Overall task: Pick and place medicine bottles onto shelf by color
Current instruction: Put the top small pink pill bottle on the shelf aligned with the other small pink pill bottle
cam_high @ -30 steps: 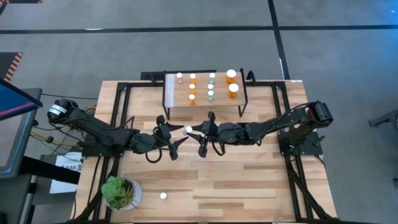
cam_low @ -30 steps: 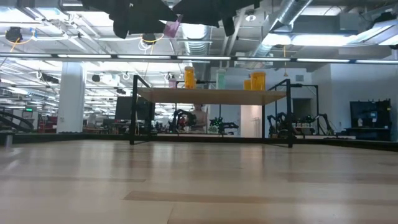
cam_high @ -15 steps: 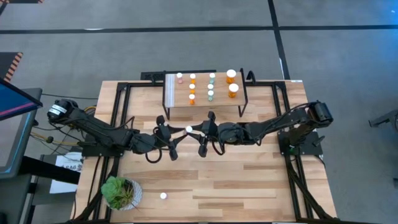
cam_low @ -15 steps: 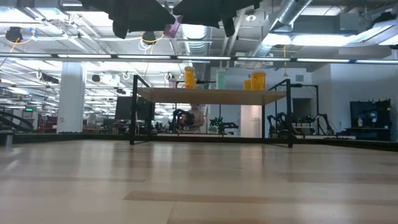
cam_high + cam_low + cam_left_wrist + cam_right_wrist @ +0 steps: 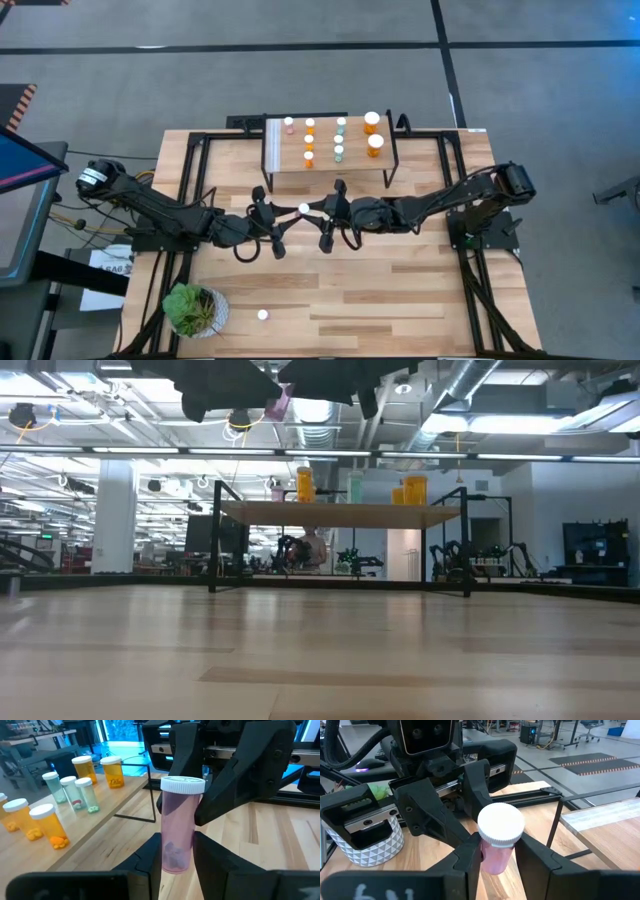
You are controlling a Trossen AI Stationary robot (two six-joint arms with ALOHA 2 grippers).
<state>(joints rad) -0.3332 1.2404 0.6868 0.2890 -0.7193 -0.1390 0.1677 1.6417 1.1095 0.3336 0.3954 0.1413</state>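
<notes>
The pink bottle (image 5: 177, 825) is standing upright in mid-air above the middle of the counter (image 5: 400, 290), just in front of the shelf (image 5: 330, 150), and is sitting between the two end effectors where they are meeting. The left end effector (image 5: 176, 851) is clamping its two fingers (image 5: 152, 852) against the lower body of the pink bottle, one on each side, with the fingers narrowed to the bottle's width. The right end effector (image 5: 496, 851) is facing it from the opposite side, and its fingers (image 5: 470, 857) are around the same bottle just below the white cap but are opening, so only the left end effector is grasping the bottle. On the shelf, orange bottles (image 5: 309, 141), pale green bottles (image 5: 339, 138), two wider orange bottles (image 5: 373, 133) and one pink bottle (image 5: 289, 125) are standing in rows. One small white-capped bottle (image 5: 263, 315) is standing alone on the near part of the counter, beside a potted plant (image 5: 192, 308).
</notes>
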